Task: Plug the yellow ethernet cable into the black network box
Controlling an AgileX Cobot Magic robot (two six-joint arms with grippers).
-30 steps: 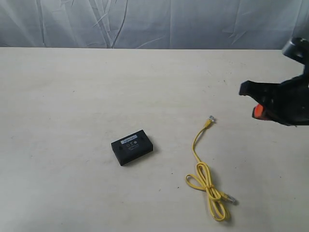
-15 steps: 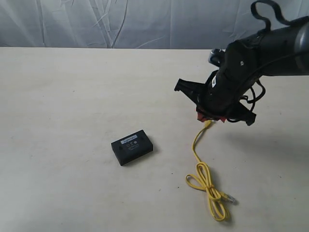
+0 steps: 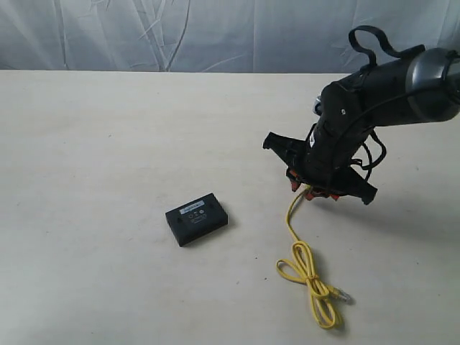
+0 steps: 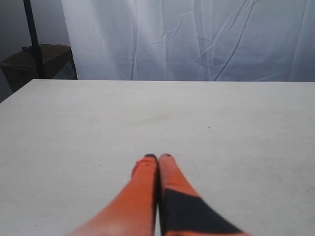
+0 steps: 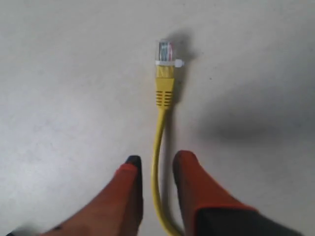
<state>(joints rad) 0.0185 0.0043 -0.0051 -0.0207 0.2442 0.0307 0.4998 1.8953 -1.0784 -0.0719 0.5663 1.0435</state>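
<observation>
The yellow ethernet cable (image 3: 302, 266) lies on the table, looped at its near end, its straight part running up under my right gripper (image 3: 311, 192). In the right wrist view the cable (image 5: 158, 147) passes between the open orange fingers (image 5: 129, 191) of my right gripper (image 5: 156, 162) without being pinched, and its clear plug (image 5: 165, 52) lies just beyond the tips. The black network box (image 3: 196, 218) with a white label sits flat to the left of the cable, well apart from both. My left gripper (image 4: 158, 158) is shut on nothing above bare table, out of the exterior view.
The pale table (image 3: 100, 144) runs back to a wrinkled white curtain (image 3: 215, 32). The second clear plug (image 3: 345, 295) of the cable lies at the near loop. A dark stand and a brown box (image 4: 37, 59) stand off the table's far corner in the left wrist view.
My right arm swung in from the right edge and came down over the cable's far end, settling slightly lower in the last half second. Box and cable stayed put.
</observation>
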